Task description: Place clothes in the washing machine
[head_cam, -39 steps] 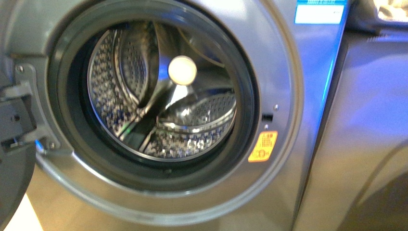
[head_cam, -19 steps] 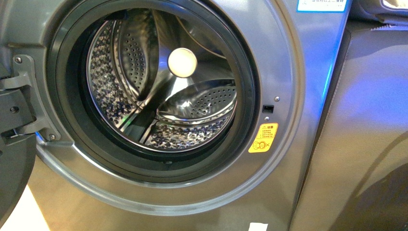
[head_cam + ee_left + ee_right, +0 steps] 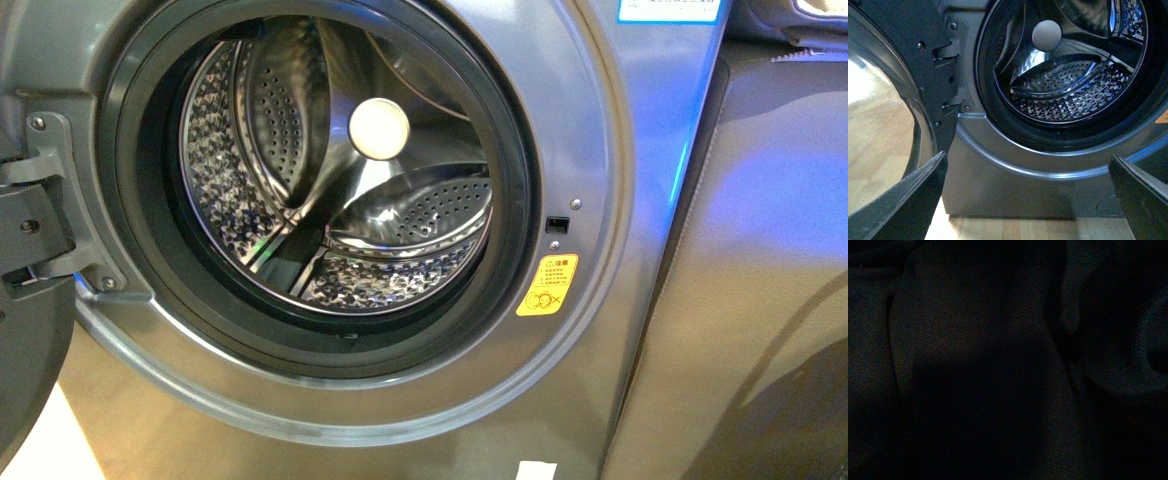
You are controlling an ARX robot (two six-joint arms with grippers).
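Washing machine (image 3: pixel 600 150), silver-grey front loader, fills most of the frame. Round porthole sits left of centre, ringed by a black gasket (image 3: pixel 515 200). Perforated steel drum (image 3: pixel 215 180) visible inside, with two curved lifter paddles, one upright at upper left, one lying lower right. Cream round disc (image 3: pixel 379 128) at the drum's back wall. Grey door hinge (image 3: pixel 48 190) at left edge; dark open door (image 3: pixel 25 370) at lower left. Small latch slot (image 3: pixel 557 225) right of the gasket, yellow warning sticker (image 3: pixel 547 285) just below it. Blue-white label (image 3: pixel 668 10) at top right. Grey-brown flat-panelled unit (image 3: pixel 760 300) adjoins on the right. White tag (image 3: pixel 535 470) at bottom edge.
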